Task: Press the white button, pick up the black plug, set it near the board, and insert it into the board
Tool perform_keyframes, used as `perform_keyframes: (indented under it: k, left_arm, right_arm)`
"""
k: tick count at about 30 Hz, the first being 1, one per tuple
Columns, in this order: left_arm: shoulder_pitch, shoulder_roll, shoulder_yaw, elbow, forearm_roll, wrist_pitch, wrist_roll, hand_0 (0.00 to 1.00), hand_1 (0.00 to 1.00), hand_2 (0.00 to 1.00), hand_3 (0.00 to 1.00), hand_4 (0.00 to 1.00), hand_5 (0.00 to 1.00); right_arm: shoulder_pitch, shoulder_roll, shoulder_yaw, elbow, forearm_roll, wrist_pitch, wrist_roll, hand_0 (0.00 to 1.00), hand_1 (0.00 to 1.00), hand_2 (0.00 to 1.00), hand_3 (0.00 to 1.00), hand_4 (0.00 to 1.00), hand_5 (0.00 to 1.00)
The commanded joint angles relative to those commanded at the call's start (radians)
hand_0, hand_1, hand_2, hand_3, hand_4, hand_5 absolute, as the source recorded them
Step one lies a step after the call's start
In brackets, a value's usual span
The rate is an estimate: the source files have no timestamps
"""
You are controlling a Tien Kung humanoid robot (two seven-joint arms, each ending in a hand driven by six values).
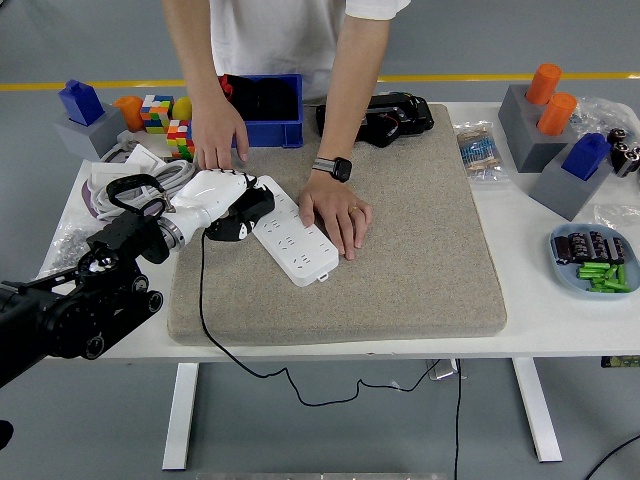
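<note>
- The left arm [70, 310] comes in from the lower left, black and jointed, over the table's [560, 320] near-left part.
- A thin black cable [203, 310] runs from the plug down across the mat [420, 240], over the table's near edge and hangs below it.
- The mat is a grey-brown pad covering the middle of the white table.
- At the right, near the edge, a plate [560, 262] holds small black parts and green pieces.
- The left hand [215, 195], white, has its fingers curled round the black plug [243, 210], pinching it from the left.
- The plug lies at the left end of the board [290, 235], touching or just over its top face; whether its pins are in a socket I cannot tell.
- The board is a white power strip, lying slantwise on the mat, its far end up-left and its near end down-right.
- A person's hand [338, 215], with a watch at the wrist, lies flat on the board's right side, fingers together, pressing down.
- The person's other hand [218, 130] rests fingertips-down at the mat's far-left edge, just beyond the robot's hand.
- Left of the mat lie grey coiled cables [125, 180] and white packets.
- Farther back: a blue bin [265, 105], coloured cubes [165, 120], a black device [385, 115], a bag of small parts [482, 150].
- At the far right, grey blocks [540, 130] carry orange and blue pegs.
</note>
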Motion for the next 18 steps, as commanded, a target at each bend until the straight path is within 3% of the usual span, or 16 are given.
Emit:
perform_keyframes:
  k: [3,12,18]
  left_arm:
    - [0.009,0.009,-0.042,-0.023,-0.008,0.012,-0.007,0.765,0.814,0.726,0.664,0.567,0.148]
    - [0.109,0.045,-0.309,-0.19,-0.028,0.049,-0.031,0.792,0.828,0.75,0.704,0.595,0.18]
    - [0.18,0.051,-0.446,-0.223,-0.069,0.049,-0.039,0.791,0.827,0.743,0.695,0.605,0.186]
  right_arm:
    - [0.0,0.0,0.001,0.0,-0.001,0.0,0.0,0.616,0.516,0.519,0.531,0.625,0.272]
    - [-0.003,0.002,0.012,-0.001,-0.003,0.001,-0.001,0.615,0.515,0.518,0.531,0.626,0.272]
    - [0.001,0.001,0.021,0.0,-0.006,0.002,-0.002,0.616,0.514,0.518,0.531,0.624,0.269]
